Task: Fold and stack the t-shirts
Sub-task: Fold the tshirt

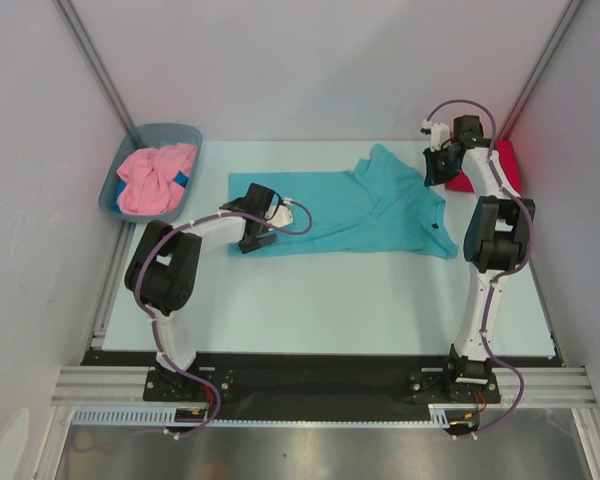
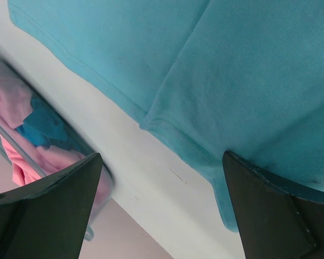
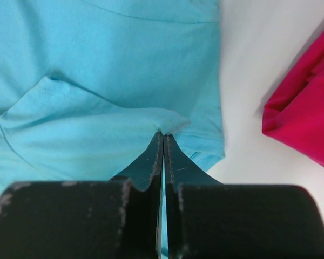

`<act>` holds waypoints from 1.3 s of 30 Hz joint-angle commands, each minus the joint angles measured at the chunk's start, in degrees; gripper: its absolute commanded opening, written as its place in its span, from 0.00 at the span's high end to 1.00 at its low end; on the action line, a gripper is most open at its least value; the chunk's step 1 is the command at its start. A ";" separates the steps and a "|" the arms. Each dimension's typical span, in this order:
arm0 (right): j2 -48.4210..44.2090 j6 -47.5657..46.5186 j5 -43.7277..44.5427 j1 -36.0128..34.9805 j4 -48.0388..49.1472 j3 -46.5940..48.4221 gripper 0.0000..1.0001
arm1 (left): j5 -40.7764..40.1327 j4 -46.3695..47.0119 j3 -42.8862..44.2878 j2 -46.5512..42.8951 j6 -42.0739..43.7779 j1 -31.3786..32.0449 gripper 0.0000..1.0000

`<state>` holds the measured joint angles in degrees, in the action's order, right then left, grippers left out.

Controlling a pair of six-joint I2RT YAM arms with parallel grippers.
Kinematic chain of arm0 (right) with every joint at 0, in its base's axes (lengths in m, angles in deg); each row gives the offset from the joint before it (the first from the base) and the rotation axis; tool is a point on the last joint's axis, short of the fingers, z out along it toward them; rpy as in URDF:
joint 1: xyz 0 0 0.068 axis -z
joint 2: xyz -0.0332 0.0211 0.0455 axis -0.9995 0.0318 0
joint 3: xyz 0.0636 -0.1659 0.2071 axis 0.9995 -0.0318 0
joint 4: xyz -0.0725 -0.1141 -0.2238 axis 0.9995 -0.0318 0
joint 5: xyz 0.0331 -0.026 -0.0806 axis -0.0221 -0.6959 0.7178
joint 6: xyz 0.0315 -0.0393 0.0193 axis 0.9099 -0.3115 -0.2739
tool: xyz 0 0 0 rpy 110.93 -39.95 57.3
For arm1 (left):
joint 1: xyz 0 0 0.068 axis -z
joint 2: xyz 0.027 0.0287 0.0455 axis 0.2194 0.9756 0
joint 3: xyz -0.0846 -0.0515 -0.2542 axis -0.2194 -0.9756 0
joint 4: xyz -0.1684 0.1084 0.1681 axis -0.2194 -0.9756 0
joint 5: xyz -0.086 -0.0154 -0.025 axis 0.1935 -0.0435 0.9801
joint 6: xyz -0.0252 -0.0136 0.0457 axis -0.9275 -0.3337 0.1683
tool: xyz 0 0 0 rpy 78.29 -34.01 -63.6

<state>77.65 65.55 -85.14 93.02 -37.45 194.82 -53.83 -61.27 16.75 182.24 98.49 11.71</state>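
A robot lab cell: blank white walls (image 1: pixel 310 60), aluminium rail (image 1: pixel 320 385).

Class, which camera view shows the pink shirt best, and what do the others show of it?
The top view: the pink shirt lies crumpled in the tub, mostly in sight. The left wrist view catches only a bit of it at its left edge. The right wrist view shows none.

left arm (image 1: pixel 166 272) and right arm (image 1: pixel 495 236) look identical: white links, black joints, purple cables (image 1: pixel 464 104), scuffed black fingers (image 2: pixel 275 216).
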 commanded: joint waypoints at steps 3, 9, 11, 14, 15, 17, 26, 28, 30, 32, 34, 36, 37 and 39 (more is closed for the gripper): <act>1.46 -2.16 1.69 -0.62 0.18 3.92 1.00 | -0.43 -0.32 1.07 -0.41 0.84 0.76 0.00; 1.91 -2.60 1.78 -1.15 0.45 4.36 1.00 | -0.52 -0.23 0.45 -0.58 0.93 0.76 0.00; 1.64 -2.60 1.78 -1.41 1.41 4.36 1.00 | -0.52 -0.23 0.45 -0.58 0.84 0.76 0.00; 1.29 -2.78 2.39 -1.94 2.29 4.36 1.00 | -0.52 -0.15 0.37 -0.58 0.93 0.76 0.00; 1.20 -2.86 2.57 -2.03 2.47 4.27 1.00 | -0.44 -0.15 0.45 -0.67 0.67 0.76 0.00; 0.94 -3.04 2.92 -2.38 3.08 4.09 1.00 | -0.52 -0.06 0.54 -0.58 0.67 0.76 0.00; -0.73 -3.13 4.50 -3.70 7.30 1.02 1.00 | -0.43 0.03 0.36 -0.58 0.58 0.84 0.00; -0.38 -3.13 4.86 -3.87 7.39 0.93 1.00 | -0.43 0.03 0.28 -0.67 0.58 0.84 0.00; 0.23 -3.13 5.38 -3.87 7.13 0.93 1.00 | -0.52 0.03 0.36 -0.67 0.49 0.84 0.00; 0.67 -2.95 6.61 -3.96 6.78 1.10 1.00 | -0.52 0.12 0.28 -0.67 0.58 0.84 0.00; 1.64 -3.04 7.58 -4.05 6.08 1.19 0.92 | -0.52 0.12 0.28 -0.67 0.67 0.84 0.00; 2.08 -3.04 9.42 -4.14 5.64 1.28 0.71 | -0.52 0.12 0.19 -0.67 0.67 0.84 0.00; 2.08 -3.13 9.95 -4.14 5.72 1.11 0.53 | -0.52 0.20 0.28 -0.76 0.75 0.84 0.00; 1.82 -2.43 11.19 -4.05 5.72 0.93 0.37 | -0.52 0.21 0.28 -0.67 0.84 0.84 0.00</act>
<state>79.27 63.01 -76.90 89.09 -32.36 195.65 -53.90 -61.31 16.75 182.24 98.93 11.95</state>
